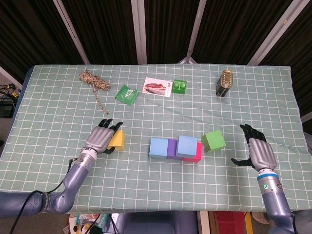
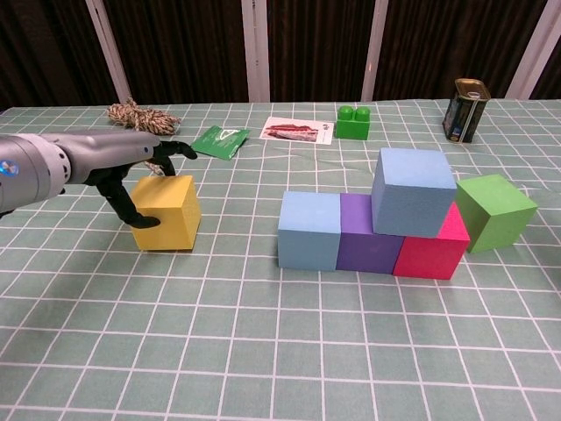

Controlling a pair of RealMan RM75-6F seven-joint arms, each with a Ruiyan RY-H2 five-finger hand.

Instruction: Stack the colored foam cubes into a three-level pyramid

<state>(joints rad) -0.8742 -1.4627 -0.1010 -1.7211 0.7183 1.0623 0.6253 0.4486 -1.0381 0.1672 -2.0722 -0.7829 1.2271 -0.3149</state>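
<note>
A yellow cube (image 1: pixel 118 140) (image 2: pixel 166 212) stands on the table left of the stack. My left hand (image 1: pixel 101 138) (image 2: pixel 140 171) grips it, thumb on its near face and fingers over its far top edge. The bottom row is a light blue cube (image 1: pixel 157 148) (image 2: pixel 308 230), a purple cube (image 1: pixel 171 148) (image 2: pixel 366 235) and a pink cube (image 1: pixel 195 155) (image 2: pixel 429 252). A second light blue cube (image 1: pixel 187 145) (image 2: pixel 414 190) sits on the purple and pink ones. A green cube (image 1: pixel 213 140) (image 2: pixel 493 210) lies beside the pink one. My right hand (image 1: pixel 257 150) hovers open, right of the green cube.
Along the far side lie a coil of rope (image 1: pixel 92 80) (image 2: pixel 133 114), a green packet (image 1: pixel 126 94) (image 2: pixel 220 140), a printed card (image 1: pixel 157 87) (image 2: pixel 297 130), a green toy brick (image 1: pixel 179 86) (image 2: pixel 353 122) and a tin can (image 1: pixel 224 83) (image 2: pixel 464 110).
</note>
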